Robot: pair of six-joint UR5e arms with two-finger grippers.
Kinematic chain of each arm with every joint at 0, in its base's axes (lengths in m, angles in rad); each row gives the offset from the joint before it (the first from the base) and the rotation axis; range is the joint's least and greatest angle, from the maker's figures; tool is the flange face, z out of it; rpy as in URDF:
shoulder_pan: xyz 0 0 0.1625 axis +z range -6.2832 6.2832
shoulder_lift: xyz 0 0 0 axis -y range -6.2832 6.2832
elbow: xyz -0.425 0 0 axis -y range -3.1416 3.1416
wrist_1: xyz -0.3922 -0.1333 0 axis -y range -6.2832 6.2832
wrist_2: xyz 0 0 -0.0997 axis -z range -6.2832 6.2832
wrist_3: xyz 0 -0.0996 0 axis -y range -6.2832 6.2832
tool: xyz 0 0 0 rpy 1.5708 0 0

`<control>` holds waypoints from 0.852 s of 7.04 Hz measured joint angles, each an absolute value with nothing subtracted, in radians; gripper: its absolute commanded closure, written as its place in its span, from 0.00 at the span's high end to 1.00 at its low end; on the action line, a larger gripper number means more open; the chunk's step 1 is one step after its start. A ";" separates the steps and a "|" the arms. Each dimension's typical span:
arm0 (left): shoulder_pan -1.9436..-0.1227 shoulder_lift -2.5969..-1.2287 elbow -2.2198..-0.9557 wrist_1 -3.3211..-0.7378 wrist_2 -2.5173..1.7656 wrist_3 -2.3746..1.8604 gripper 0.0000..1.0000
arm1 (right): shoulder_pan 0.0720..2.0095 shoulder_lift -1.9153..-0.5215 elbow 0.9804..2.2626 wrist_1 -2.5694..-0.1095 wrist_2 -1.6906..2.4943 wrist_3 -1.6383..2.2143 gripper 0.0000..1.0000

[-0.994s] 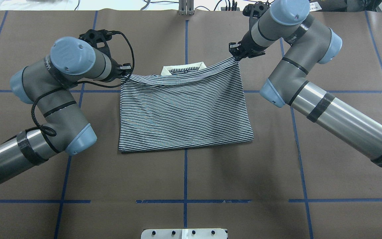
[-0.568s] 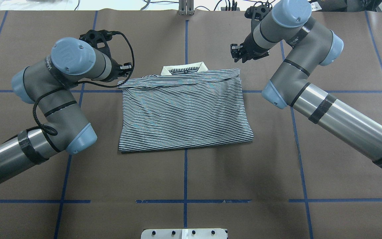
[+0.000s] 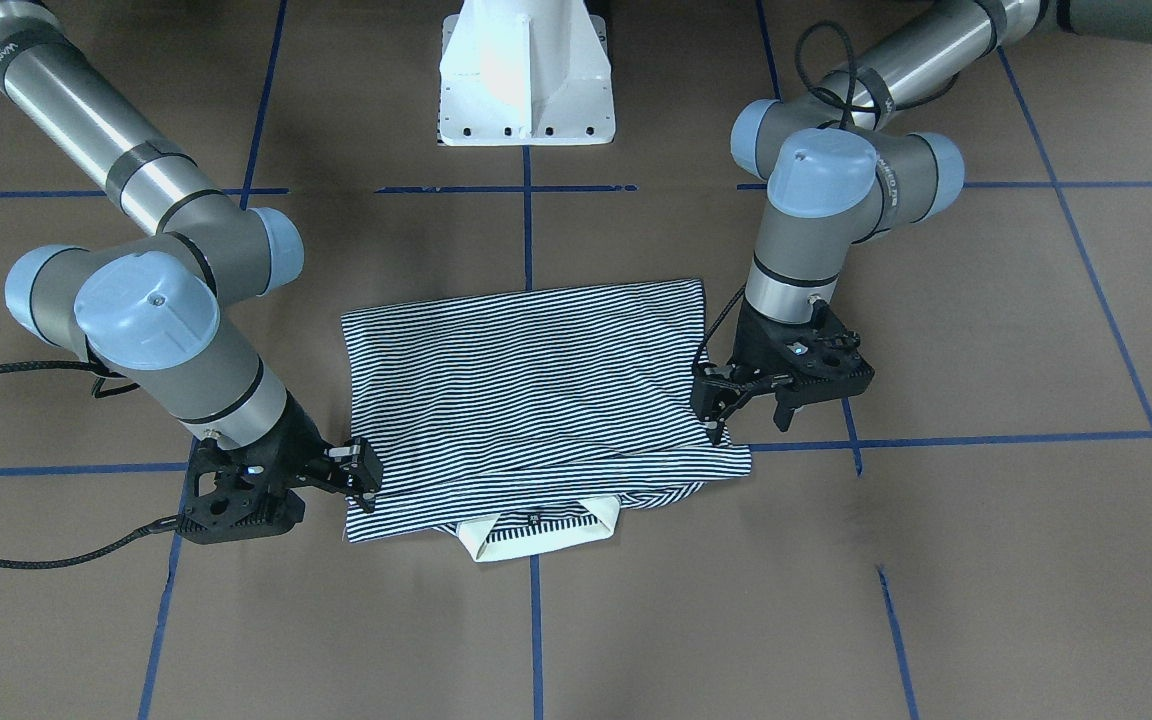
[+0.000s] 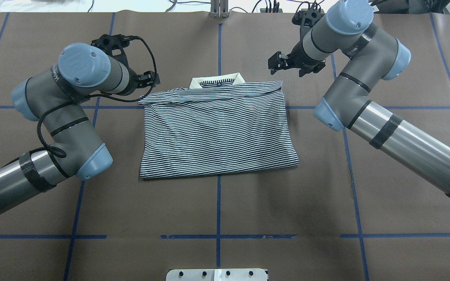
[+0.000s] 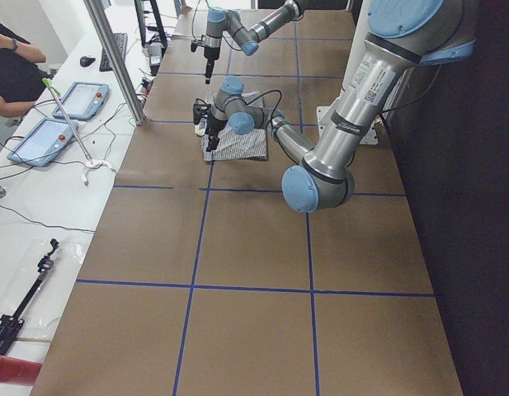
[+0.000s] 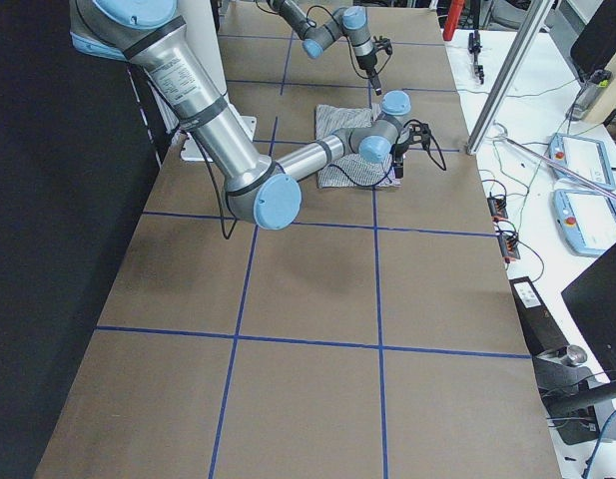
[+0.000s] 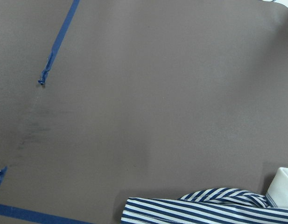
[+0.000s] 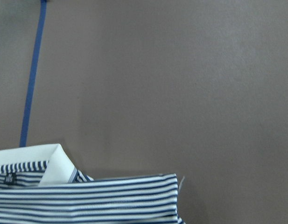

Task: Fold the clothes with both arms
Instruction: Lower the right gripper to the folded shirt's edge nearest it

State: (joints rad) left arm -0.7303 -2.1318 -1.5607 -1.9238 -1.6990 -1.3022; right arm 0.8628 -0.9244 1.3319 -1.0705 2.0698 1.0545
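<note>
The striped polo shirt lies folded in a flat rectangle at the table's middle, its cream collar peeking out at the far edge. It also shows in the front view. My left gripper is open and empty, just off the shirt's far left corner; in the front view it hangs by that edge. My right gripper is open and empty, just off the far right corner, and shows in the front view. The wrist views show shirt edges and bare table, no fingers.
The white pedestal base stands at the robot's side of the brown table, which is marked with blue tape lines. A bench with tablets, a metal post and a person are beyond the far edge.
Both grippers have let go of the shirt's far corners and the folded-over edge has dropped flat. The right gripper has moved only a little; the left has barely shifted.
</note>
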 measured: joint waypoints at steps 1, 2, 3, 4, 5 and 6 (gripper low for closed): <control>-0.731 -2.128 -1.563 -1.924 -1.699 -1.304 1.00 | 0.847 -0.996 1.427 -1.103 2.085 1.103 1.00; -0.731 -2.121 -1.567 -1.923 -1.700 -1.306 1.00 | 0.816 -1.066 1.531 -1.156 2.088 1.158 1.00; -0.731 -2.115 -1.578 -1.921 -1.700 -1.310 1.00 | 0.774 -1.119 1.627 -1.211 2.081 1.221 1.00; -0.730 -2.113 -1.594 -1.916 -1.700 -1.316 1.00 | 0.726 -1.149 1.688 -1.243 2.063 1.287 1.00; -0.729 -2.112 -1.606 -1.913 -1.699 -1.330 1.00 | 0.680 -1.170 1.713 -1.256 2.037 1.336 1.00; -0.727 -2.112 -1.616 -1.911 -1.699 -1.352 1.00 | 0.644 -1.187 1.718 -1.260 2.008 1.356 1.00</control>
State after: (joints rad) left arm -0.7269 -2.1123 -1.6156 -1.9106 -1.6987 -1.3524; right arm 0.6436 -1.1872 1.7184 -1.2605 2.0079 1.3565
